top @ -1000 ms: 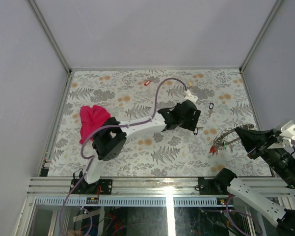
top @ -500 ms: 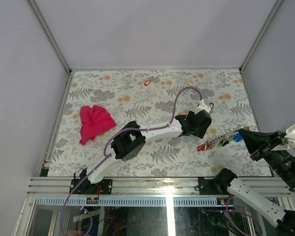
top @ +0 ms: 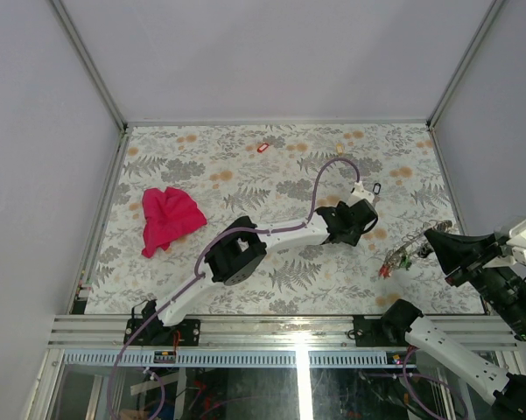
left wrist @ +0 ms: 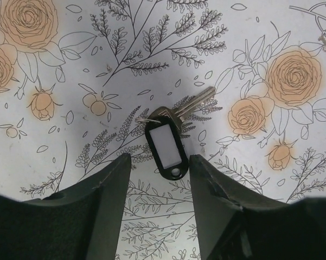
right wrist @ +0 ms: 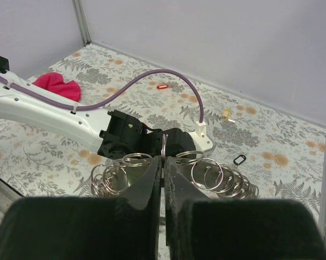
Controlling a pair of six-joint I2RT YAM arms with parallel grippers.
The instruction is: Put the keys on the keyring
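i'm looking into a robotics lab test cell. plain pale lilac panels (top: 271, 52) wall in the table on three sides, held by bare aluminium posts (top: 87, 61). the tabletop wears a printed floral cover (top: 201, 166), the one homely touch. along the near edge runs a ribbed aluminium rail (top: 271, 328) with the arm bases (top: 162, 331) bolted to it, and under that a slotted cable duct (top: 245, 357). a purple cable (top: 336, 159) loops off the white arm (top: 289, 232), and loose wiring (top: 201, 394) shows through the glass below the rail.
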